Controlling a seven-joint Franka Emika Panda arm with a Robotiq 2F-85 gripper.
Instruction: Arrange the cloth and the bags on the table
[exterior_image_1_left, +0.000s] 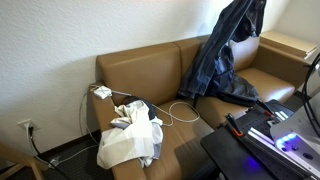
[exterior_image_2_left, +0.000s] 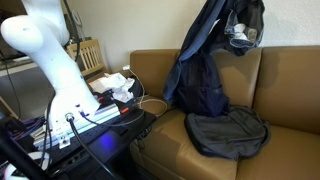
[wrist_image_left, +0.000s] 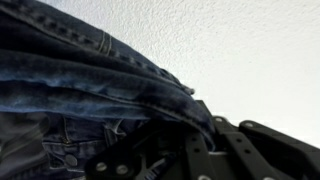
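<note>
High above the black backpack (exterior_image_2_left: 228, 132), the fingers (wrist_image_left: 205, 150) pinch the denim cloth (exterior_image_2_left: 205, 60) tightly. Its long axis slants down from them, ending just beside the backpack.

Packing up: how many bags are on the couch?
2. A navy backpack upright and a black one flat on the couch below the hanging denim garment; the white thing at its other end is a cloth. The garment may hide more.

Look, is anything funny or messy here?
Yes. The denim garment dangles in the air over the couch, pinched by the robot's hand, and the white cloth lies crumpled on the seat.
</note>
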